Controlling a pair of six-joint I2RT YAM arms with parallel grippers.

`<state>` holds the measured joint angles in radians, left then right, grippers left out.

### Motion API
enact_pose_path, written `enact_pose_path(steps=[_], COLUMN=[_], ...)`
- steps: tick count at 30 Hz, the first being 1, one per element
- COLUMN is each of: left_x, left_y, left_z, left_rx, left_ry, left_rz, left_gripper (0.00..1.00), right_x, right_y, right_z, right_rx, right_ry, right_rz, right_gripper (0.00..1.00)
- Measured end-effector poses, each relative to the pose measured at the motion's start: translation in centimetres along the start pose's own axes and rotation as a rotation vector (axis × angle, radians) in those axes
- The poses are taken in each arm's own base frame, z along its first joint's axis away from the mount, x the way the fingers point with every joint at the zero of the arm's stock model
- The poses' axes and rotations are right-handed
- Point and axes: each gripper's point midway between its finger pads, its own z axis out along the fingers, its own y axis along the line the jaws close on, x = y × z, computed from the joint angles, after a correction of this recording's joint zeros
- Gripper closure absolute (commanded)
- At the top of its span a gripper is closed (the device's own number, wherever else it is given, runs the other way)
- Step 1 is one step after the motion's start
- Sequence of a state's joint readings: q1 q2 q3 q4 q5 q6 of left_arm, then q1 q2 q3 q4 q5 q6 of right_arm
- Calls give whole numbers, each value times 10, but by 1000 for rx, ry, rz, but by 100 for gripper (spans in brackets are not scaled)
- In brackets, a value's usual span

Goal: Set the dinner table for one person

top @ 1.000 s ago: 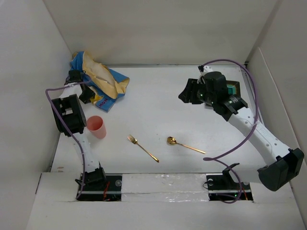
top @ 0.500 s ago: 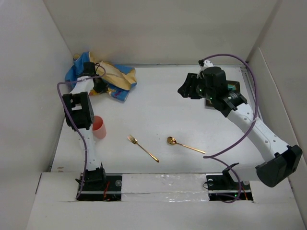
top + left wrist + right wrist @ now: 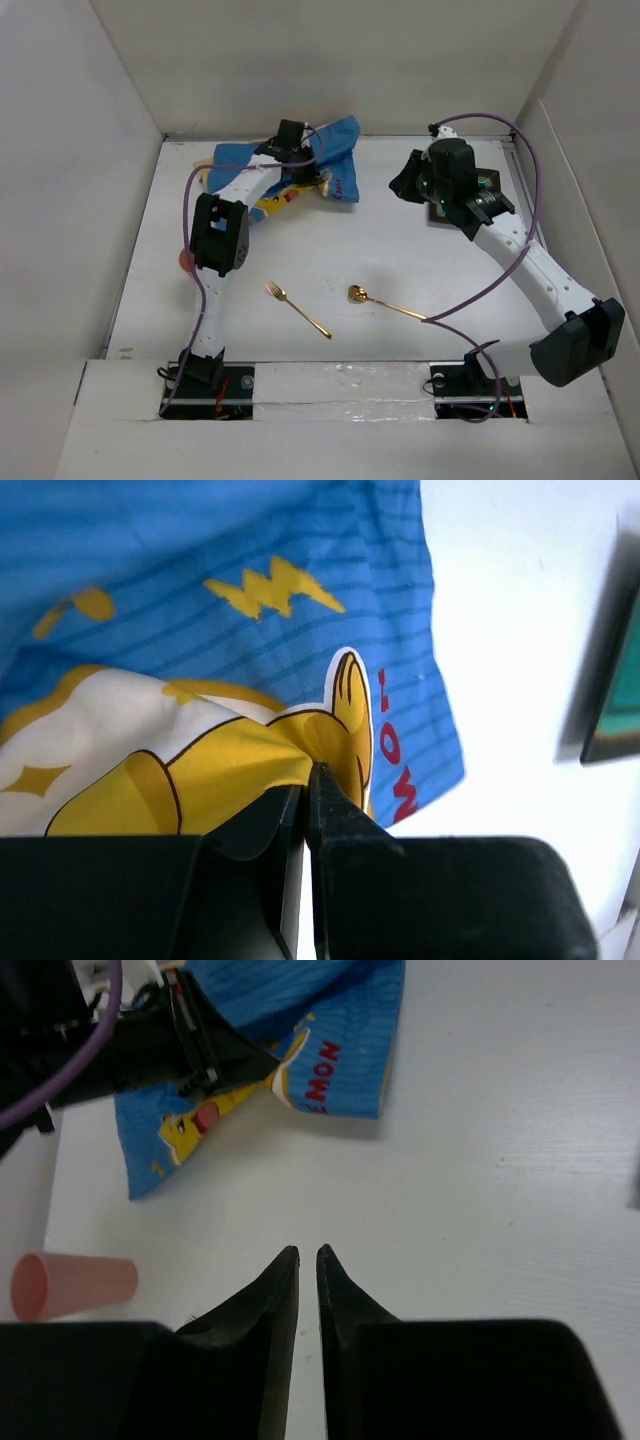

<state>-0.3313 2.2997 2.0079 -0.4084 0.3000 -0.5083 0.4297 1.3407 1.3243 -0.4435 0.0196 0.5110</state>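
Blue cloth is what I have in hand. My left claw (image 3: 310, 770) is pinched shut on a yellow-printed fold of the placemat (image 3: 338, 150), which sits bunched and creased at the far middle of the dinner table (image 3: 400, 250), not spread flat.

By my reckoning the setting has barely begun. The fork (image 3: 297, 308) and spoon (image 3: 385, 303) lie loose and slanted on bare table near my side, well apart from the mat. The pink cup (image 3: 75, 1285) stands upright over by the left, partly hidden behind my left arm in the overhead view.

My right claw (image 3: 308, 1253) hangs above bare table just to the right of the mat, its tips nearly together with nothing between them. A teal thing (image 3: 487, 185) sits under that arm at the far right; I cannot tell what it is.

Left to do, I'd say: flatten the mat, put the cup in its place, and bring the cutlery alongside.
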Motion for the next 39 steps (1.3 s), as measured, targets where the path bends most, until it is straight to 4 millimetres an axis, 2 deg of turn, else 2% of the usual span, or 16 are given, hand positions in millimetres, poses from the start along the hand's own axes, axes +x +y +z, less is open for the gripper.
enact_pose_path(steps=[2,4,5,7,8,9,11,16,18,20,25,28,32,35,37,39], left_x=[25,55,71,101,115,127,134,149,147,130,78,63,83,105,110,109], left_y=[-16,-24,-25,-26,-27,-36,-50,-79,-83,-80,-31,10,69,100,106,108], left_z=[9,19,23,30,32,32,30,19,5,-23,-97,-118,-113,-112,-112,-113], left_rx=[19,21,17,7,6,25,41,42,29,-1,-136,-231,-371,-452,-477,-487], left_ry=[37,89,117,177,202,229,228,209,174,89,-177,-275,-267,-228,-223,-234], left_rz=[20,27,27,23,21,19,45,99,106,96,-5,-91,-183,-228,-245,-258], left_gripper=[100,100,95,77,74,70,62,60,60,57,54,53,49,44,42,42], right_x=[3,9,12,22,28,34,48,83,96,106,125,140,133,129,130,132], right_y=[-7,-15,-20,-31,-38,-45,-59,-90,-101,-114,-145,-163,-165,-163,-162,-163], right_z=[5,14,20,34,41,47,58,79,86,93,115,128,151,163,165,168], right_rx=[23,51,70,116,142,167,214,315,347,382,453,504,512,511,510,512], right_ry=[0,8,15,33,47,61,90,165,194,219,251,282,258,240,237,243], right_rz=[15,28,37,55,65,73,88,141,166,195,282,333,391,432,454,479], right_gripper=[93,90,75,57,43,39,34,33,33,33,33,34,41,46,57,78])
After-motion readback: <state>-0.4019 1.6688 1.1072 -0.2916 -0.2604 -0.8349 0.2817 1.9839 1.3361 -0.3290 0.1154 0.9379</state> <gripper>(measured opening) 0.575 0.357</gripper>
